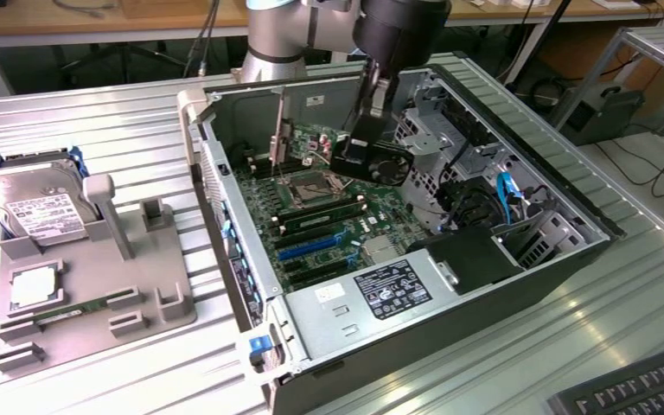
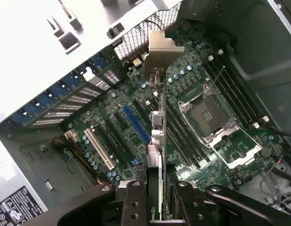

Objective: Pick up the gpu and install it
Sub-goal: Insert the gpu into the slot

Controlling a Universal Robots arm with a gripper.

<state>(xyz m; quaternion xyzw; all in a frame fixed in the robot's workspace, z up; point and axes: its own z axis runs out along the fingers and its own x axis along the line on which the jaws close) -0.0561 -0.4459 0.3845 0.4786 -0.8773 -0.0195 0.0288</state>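
A workshop with a ribbed metal counter (image 1: 101, 112) fills the exterior view. On it, an open computer case (image 1: 482, 328) lies on its side. On the exterior view's left stands a gray holder (image 1: 90, 285) with a hard drive (image 1: 38, 207) and a memory stick (image 1: 73, 309). The arm (image 1: 274, 35) reaches down into the case, and its fingers (image 1: 349, 147) are closed on the top edge of the gpu (image 1: 309, 145). The card stands on edge above the motherboard (image 1: 321, 225). Its pale bracket (image 1: 280, 130) is upright at the end toward the case's rear wall, on the exterior view's left. The long axis runs from that bracket back to the fingers.

In the wrist view, the two fingers (image 2: 135, 202) sit narrow, one on each face of the gpu (image 2: 157, 141). The card is seen edge-on and runs straight away from them. Its bracket (image 2: 160, 44) is at the far end, near the perforated rear wall. A blue slot (image 2: 136, 123) runs at a clear slant to the card and just beside its line, on the side away from the processor socket (image 2: 216, 113). A white slot (image 2: 99, 148) lies farther out on that same side. The card looks to hang clear of the board, not seated, though the gap is hard to judge. As I read it, the install turns on lining the card's lower edge up with its slot.
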